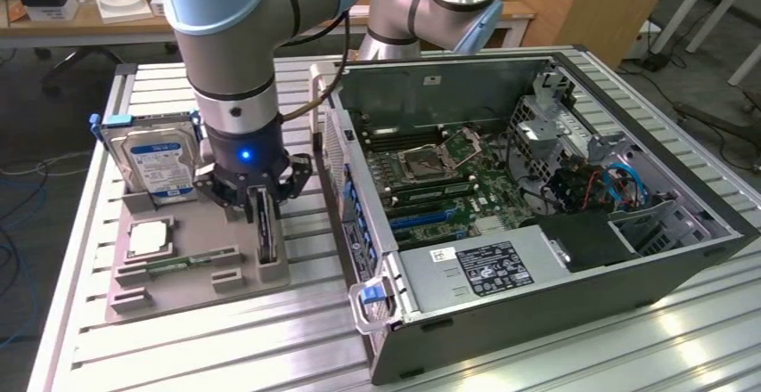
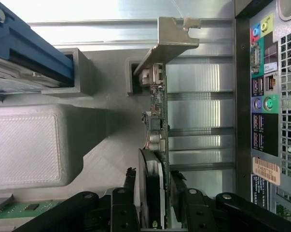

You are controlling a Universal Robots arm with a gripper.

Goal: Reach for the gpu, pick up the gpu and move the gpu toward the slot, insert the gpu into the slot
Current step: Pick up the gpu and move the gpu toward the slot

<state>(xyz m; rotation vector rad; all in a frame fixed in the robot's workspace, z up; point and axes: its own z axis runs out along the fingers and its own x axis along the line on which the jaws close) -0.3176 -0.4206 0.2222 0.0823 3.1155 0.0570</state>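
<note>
The gpu (image 1: 265, 232) is a thin dark card standing on edge in the grey holder (image 1: 191, 296), beside the open computer case (image 1: 559, 312). In the wrist view the gpu (image 2: 159, 113) runs away from the camera, with its silver bracket (image 2: 172, 38) at the far end. My gripper (image 1: 264, 207) sits straight over the card. The gripper (image 2: 155, 186) is part shut, its black fingers (image 2: 131, 180) straddling the card's near end. The blue slot (image 1: 413, 220) lies on the motherboard inside the case.
A blue-labelled hard drive (image 1: 160, 165) stands in the holder on the exterior view's left of the gripper. A processor chip (image 1: 149, 236) and a green memory stick (image 1: 191, 261) lie nearer the front. Another arm's base (image 1: 434, 4) rises behind the case. The case's rear ports (image 2: 263, 101) are close beside the card.
</note>
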